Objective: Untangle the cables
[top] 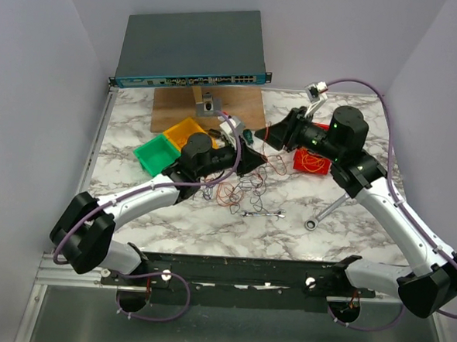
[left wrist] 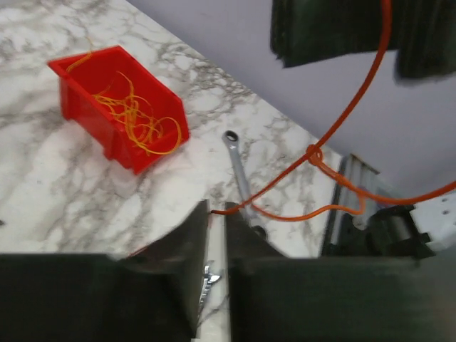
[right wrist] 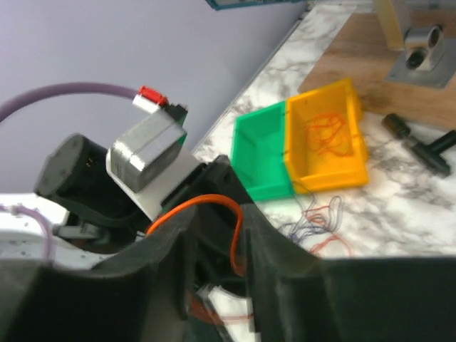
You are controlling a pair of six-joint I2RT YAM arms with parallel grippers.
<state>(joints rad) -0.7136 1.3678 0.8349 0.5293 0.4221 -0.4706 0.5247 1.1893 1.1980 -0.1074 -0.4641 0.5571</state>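
An orange cable with a knot in it stretches between my two grippers. My left gripper is shut on one end of it at the fingertips. My right gripper holds the other part; the cable loops over one finger and runs down between the partly open jaws. In the top view both grippers, left and right, hover well above a loose pile of red and dark cables on the marble table. More loose strands show in the right wrist view.
A red bin holds orange wires. A yellow bin holds a few red wires, with a green bin beside it. Two wrenches lie in front. A wooden board and a network switch are at the back.
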